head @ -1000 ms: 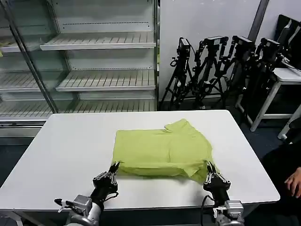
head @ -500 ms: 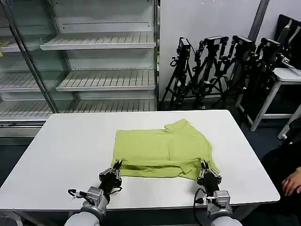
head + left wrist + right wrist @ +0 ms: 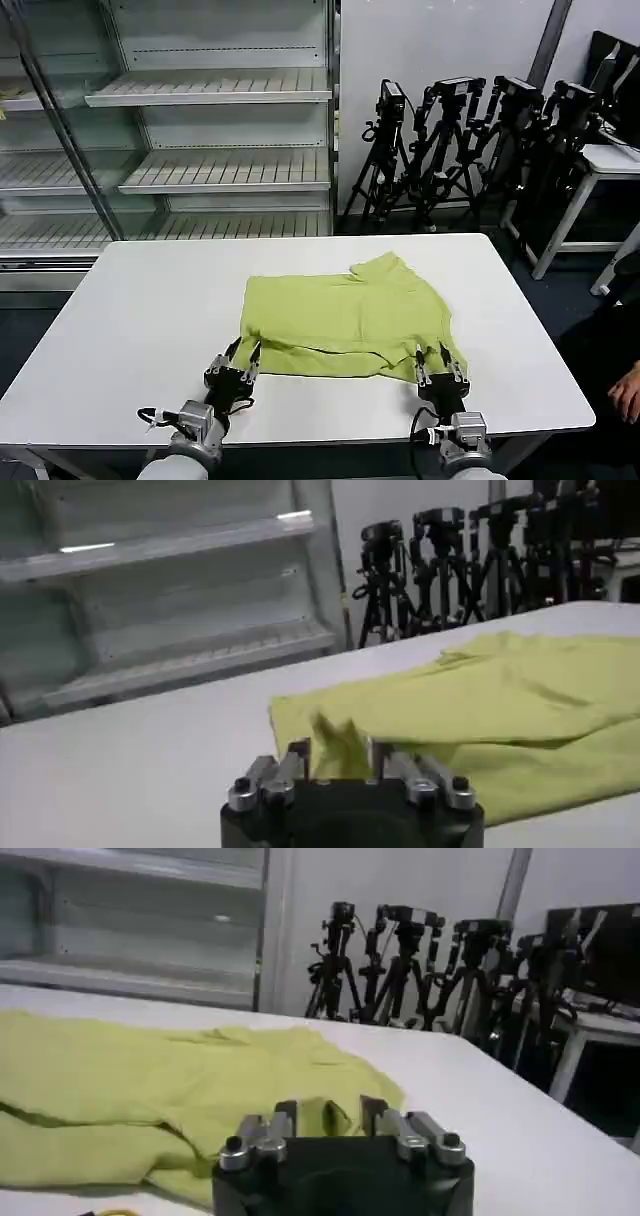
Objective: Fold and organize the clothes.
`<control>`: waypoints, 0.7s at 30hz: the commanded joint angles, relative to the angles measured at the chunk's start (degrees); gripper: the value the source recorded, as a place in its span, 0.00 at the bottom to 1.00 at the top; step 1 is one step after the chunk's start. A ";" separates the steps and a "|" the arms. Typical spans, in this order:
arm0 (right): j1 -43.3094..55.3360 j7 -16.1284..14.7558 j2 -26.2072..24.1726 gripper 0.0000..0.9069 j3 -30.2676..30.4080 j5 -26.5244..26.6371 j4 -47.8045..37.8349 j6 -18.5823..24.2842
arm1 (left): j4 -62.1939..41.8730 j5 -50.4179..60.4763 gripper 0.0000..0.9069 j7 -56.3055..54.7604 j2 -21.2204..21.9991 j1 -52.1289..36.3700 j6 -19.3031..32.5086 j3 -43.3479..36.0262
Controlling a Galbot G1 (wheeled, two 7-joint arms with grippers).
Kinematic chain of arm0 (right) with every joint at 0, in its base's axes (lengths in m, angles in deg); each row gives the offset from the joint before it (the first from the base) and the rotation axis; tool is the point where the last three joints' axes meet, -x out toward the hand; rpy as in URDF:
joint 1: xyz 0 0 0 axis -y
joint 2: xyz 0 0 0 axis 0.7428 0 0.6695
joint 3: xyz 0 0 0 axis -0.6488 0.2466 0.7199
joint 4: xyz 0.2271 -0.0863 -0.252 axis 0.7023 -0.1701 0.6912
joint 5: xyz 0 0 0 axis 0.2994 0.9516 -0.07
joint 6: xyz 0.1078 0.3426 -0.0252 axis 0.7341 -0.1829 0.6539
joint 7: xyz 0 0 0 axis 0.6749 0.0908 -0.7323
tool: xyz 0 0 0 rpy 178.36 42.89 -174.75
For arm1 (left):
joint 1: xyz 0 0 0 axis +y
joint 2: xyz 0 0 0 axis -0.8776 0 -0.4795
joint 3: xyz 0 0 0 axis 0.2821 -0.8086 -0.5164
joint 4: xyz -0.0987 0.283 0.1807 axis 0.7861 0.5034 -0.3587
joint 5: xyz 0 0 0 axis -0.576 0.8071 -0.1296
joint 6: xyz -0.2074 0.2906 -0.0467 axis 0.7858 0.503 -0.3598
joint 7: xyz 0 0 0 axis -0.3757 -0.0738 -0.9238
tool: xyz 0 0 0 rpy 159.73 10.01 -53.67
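Closest to the camera, both arms come up over the near edge of the white table (image 3: 120, 320). The left gripper (image 3: 238, 358) sits low at the near-left corner of the lime-green T-shirt (image 3: 345, 315), fingers spread apart, with the shirt's corner right at the fingertips. From the left wrist camera a bit of green fabric pokes up in the gap of that gripper (image 3: 338, 760), but nothing is pinched.

The right gripper (image 3: 437, 362) does the same at the near-right corner, fingers apart too. On the right wrist camera that gripper (image 3: 330, 1118) has the bunched hem right in front of it, just at the tips.

The shirt itself lies folded in the middle of the table, roughly a rectangle, the near edge doubled up into a soft roll and one sleeve sticking out at the far right corner.

Further back, a run of white metal shelves (image 3: 210, 95) stands behind the table on the left, and a cluster of black tripods with cameras (image 3: 470, 150) on the right.
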 commanded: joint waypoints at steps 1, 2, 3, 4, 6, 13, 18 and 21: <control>-4.74 0.78 -0.19 1.00 -5.21 3.40 3.27 -2.07 | 2.86 -5.08 1.00 -0.89 0.94 5.37 -1.84 1.37; -4.90 1.22 -0.25 1.00 -5.90 4.60 3.22 -3.58 | 2.60 -5.86 1.00 -0.96 0.76 5.13 -2.54 1.32; -4.93 1.57 -0.37 1.00 -6.26 5.78 3.16 -4.84 | 2.42 -6.55 1.00 -1.09 0.64 4.85 -2.73 1.28; -4.89 1.91 -0.44 1.00 -6.62 6.43 3.03 -6.06 | 2.19 -7.01 1.00 -1.31 0.54 4.55 -3.12 1.23; -4.77 2.35 -0.52 1.00 -6.89 7.65 2.87 -7.77 | 1.92 -8.75 1.00 -1.77 0.09 3.43 -3.78 1.14; -4.12 2.60 -0.83 1.00 -5.93 9.65 2.51 -10.70 | 0.79 -11.61 1.00 -2.69 -1.16 0.15 -4.80 0.69; -4.31 2.09 -0.97 0.44 -5.12 9.85 2.91 -10.50 | -0.18 -12.59 0.03 -3.13 -1.45 -1.12 -4.63 0.08; -4.16 1.98 -1.03 0.00 -4.86 9.77 2.54 -10.12 | -0.74 -12.96 0.02 -3.06 -1.40 -1.61 -4.59 -0.32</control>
